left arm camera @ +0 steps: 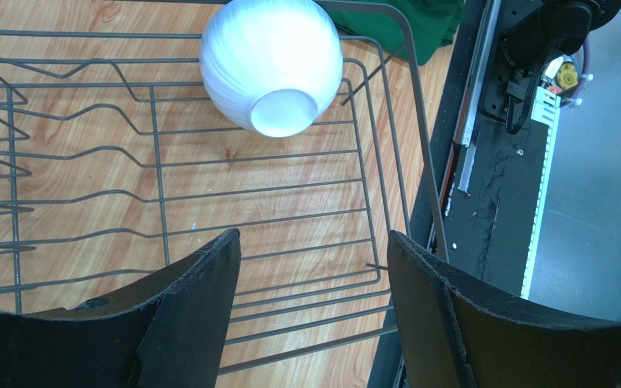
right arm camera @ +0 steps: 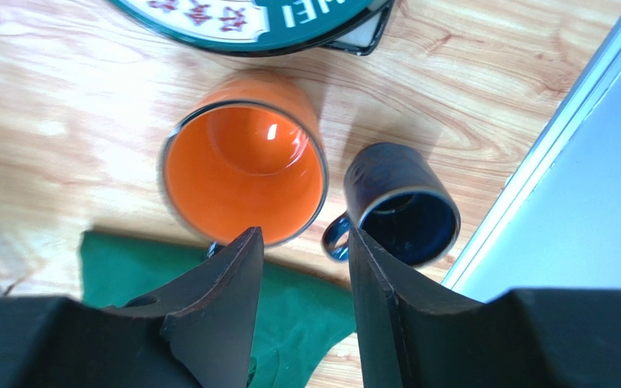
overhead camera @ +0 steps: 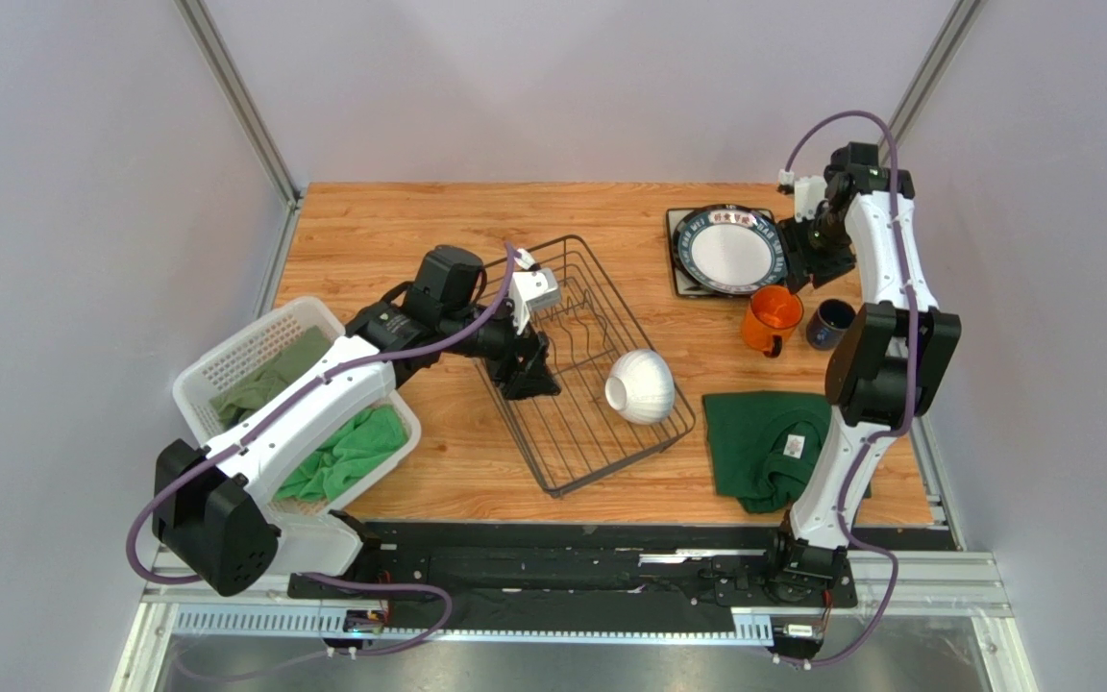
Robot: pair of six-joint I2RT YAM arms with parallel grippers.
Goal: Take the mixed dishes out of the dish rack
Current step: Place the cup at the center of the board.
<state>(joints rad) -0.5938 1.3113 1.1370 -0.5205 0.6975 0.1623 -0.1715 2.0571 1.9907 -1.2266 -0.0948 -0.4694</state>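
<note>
Revealing bowl [left arm camera: 272,65] base, left wrist and top external

Wooden table [overhead camera: 415,231] bears dish rack [overhead camera: 584,368], plates [overhead camera: 728,253], orange mug [overhead camera: 772,317], blue mug [overhead camera: 829,323], green cloth [overhead camera: 754,433], basket [overhead camera: 249,346].

Left fingers [left arm camera: 200,315] spread wide, arm [overhead camera: 317,392] outstretched; right fingers [right arm camera: 225,303] parted, pointing down

You see a white ribbed bowl [overhead camera: 640,387], orange mug [overhead camera: 772,317], dark blue mug [overhead camera: 829,322], green-rimmed lettered white plate [overhead camera: 727,253], black wire rack [overhead camera: 561,492], green cloth [overhead camera: 750,437].
</note>
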